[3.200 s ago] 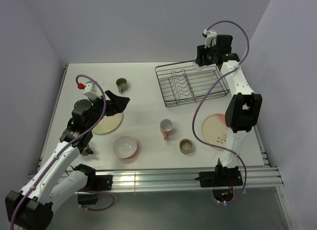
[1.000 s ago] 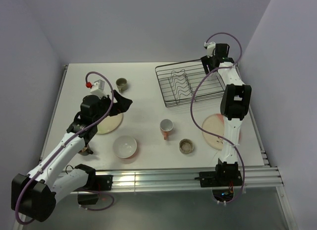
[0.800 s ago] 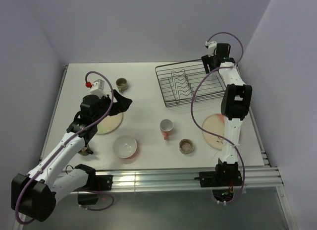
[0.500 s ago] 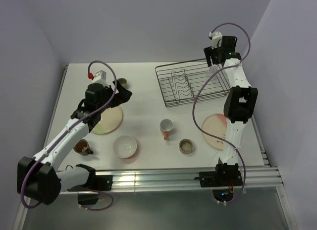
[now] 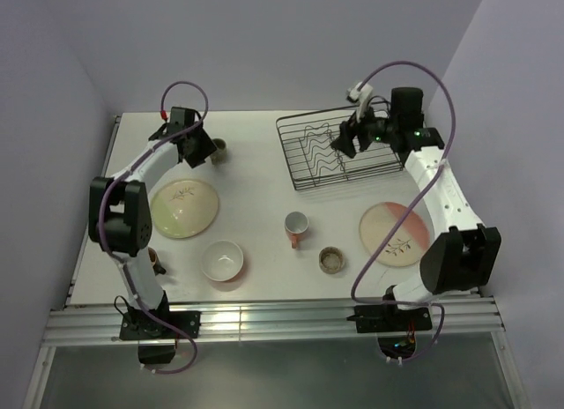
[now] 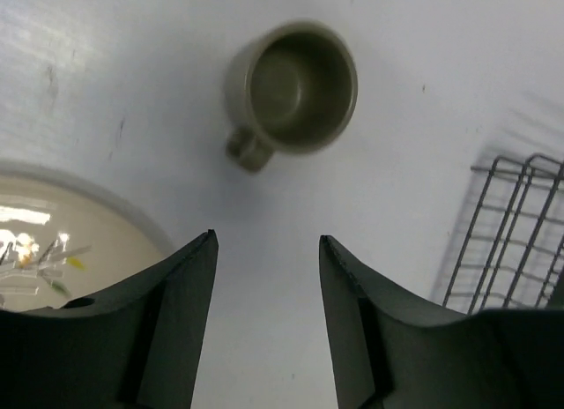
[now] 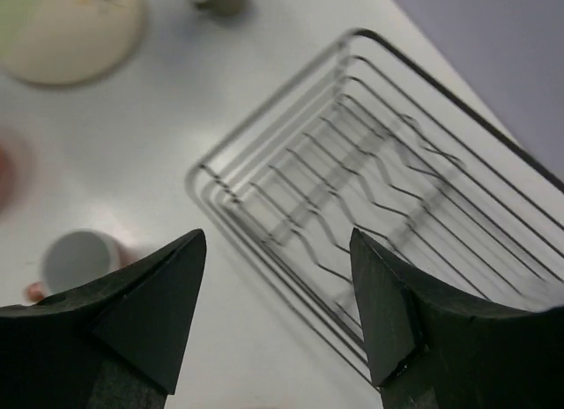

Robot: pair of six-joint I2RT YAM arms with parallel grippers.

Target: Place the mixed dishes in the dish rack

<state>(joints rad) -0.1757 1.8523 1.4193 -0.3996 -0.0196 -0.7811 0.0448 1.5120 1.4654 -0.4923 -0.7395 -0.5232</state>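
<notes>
Top external view puts the dish rack [image 5: 317, 153], a black wire rectangular basket with wavy dividers inside, at the far right of the white desk [image 5: 256, 189], and a clear glass is in it, at its right end. All the other dishes sit on the desk. A small round olive cup [image 5: 218, 149] with a stubby handle stands at the far left, well apart from the rack. Nearer lie a glossy cream plate [image 5: 183, 208] with a sprig drawing, a white bowl [image 5: 221, 261], a pink mug [image 5: 296, 226] with a white inside, a small tan cup [image 5: 331, 259] and a cream-and-pink plate [image 5: 397, 234] with its own sprig. A brown cup [image 5: 152, 257] peeks out beside the left arm. The left hand [image 6: 267, 241] hovers just beside the olive cup, its dark fingers partly spread with bare desk between them, gripping nothing. The right hand [image 7: 278, 237] hangs over the rack's near left part, fingers wide apart and empty, the wire grid showing blurred between them.
</notes>
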